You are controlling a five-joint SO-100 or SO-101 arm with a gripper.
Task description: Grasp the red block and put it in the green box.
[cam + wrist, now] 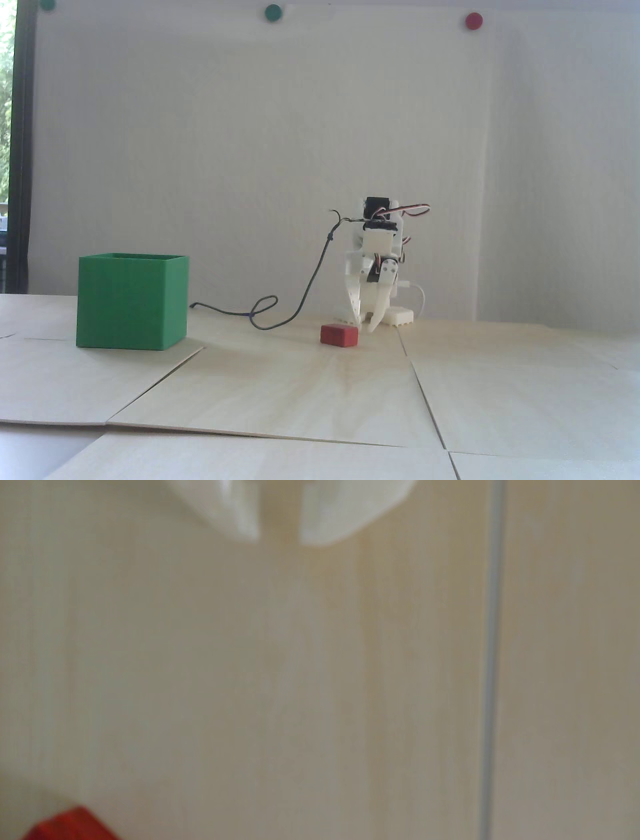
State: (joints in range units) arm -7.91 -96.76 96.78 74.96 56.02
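The end effector [364, 326] is hanging low over the table [320, 390], with its two white fingers pointing down, and the tips are almost reaching the wood. The fingers are standing a little apart, with a narrow gap between them, and they are holding nothing; in the wrist view the end effector [280, 540] is showing only bare wood between the tips. The red block [340, 334] is lying flat on the table, just beside the fingers, on their left side in the fixed view and a little nearer to that camera. In the wrist view only a corner of the red block [69, 824] is showing, at the bottom left edge, so the block is not sitting between the fingers. I am thinking the arm is low because it is preparing the grasp, but it is not lined up with the block yet.

The green box [132, 301] is standing upright, well apart from the block, on the left in the fixed view, with its open top facing up. It is much taller than the block, so the arm is going to need a clear lift before the carry. A dark cable [300, 305] is lying in a loop on the table between the box and the arm. It could be catching on the arm on the way across.
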